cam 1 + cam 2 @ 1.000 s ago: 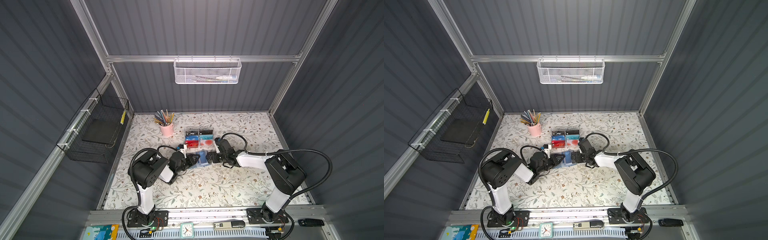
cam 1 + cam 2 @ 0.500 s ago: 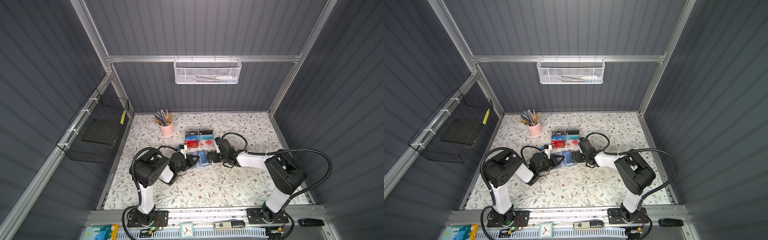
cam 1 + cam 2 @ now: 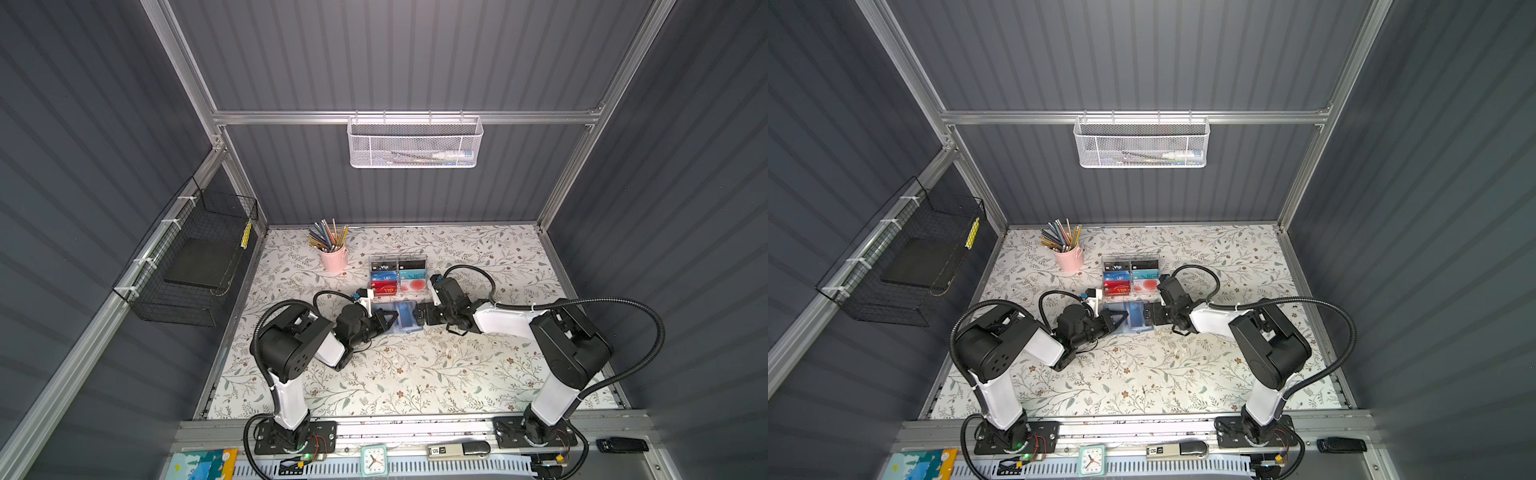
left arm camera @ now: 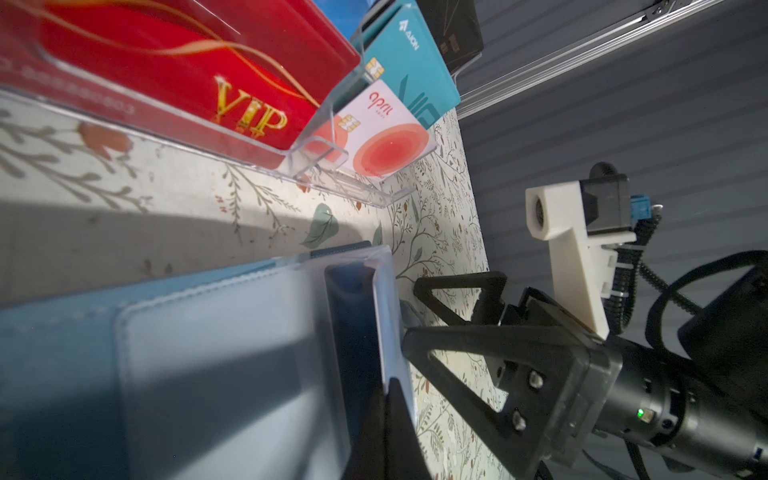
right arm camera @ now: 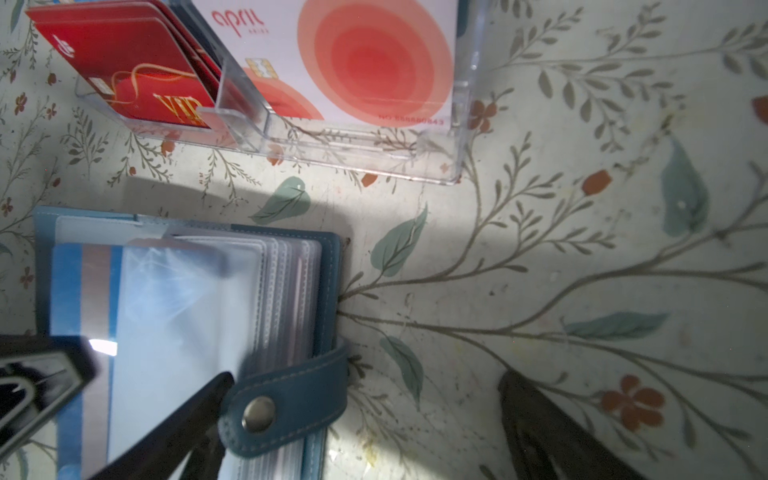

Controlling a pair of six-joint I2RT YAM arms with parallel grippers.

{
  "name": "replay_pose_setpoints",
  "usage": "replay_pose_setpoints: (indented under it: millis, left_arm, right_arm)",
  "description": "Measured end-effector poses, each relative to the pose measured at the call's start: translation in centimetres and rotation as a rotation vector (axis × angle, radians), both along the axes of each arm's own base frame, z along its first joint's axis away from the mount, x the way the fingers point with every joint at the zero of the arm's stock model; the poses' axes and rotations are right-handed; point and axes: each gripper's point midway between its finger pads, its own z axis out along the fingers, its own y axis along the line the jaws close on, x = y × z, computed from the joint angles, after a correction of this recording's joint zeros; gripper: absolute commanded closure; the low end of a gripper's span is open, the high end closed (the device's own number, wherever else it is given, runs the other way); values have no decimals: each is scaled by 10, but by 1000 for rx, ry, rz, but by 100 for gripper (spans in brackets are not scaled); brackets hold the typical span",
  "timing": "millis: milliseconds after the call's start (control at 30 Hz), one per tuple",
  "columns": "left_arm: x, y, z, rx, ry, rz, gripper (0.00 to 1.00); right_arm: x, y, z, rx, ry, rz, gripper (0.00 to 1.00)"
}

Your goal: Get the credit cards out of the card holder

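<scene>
The blue-grey card holder [image 3: 402, 320] [image 3: 1134, 319] lies open on the floral table between both grippers. A blue credit card [image 5: 66, 291] with a pale stripe sits in it, partly under a raised clear sleeve [image 5: 187, 299]. My left gripper [image 3: 392, 319] [image 4: 388, 388] is shut on that sleeve's thin pale edge [image 4: 384, 291]. My right gripper [image 3: 417, 317] [image 5: 365, 376] is open, one finger [image 5: 187, 415] lying on the sleeves beside the snap tab [image 5: 291, 399], the other over bare table. A white credit card [image 5: 353, 62] with red-orange circles stands in the clear rack.
The clear acrylic rack [image 3: 399, 276] with red, blue, teal and black cards stands just behind the holder. A pink cup of pencils [image 3: 333, 257] is at the back left. A black wire basket [image 3: 195, 266] hangs on the left wall, a white mesh basket [image 3: 415, 143] on the back rail.
The left gripper's jaws have closed at the holder's left side. Both arms have otherwise stayed where they were, and the right gripper is as wide as before.
</scene>
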Motion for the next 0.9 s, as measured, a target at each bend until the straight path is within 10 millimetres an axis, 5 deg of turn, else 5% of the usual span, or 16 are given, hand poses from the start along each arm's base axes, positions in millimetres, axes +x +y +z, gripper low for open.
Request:
replay_pose_setpoints:
  millis: [367,900]
  left_arm:
    - [-1,9,8,138,-41,-15,100]
    - [4,20,49,453,-144,-113,100]
  right_arm:
    - [0,0,0,4,-3,3,1]
    - [-20,-13,7,3,30,3,1]
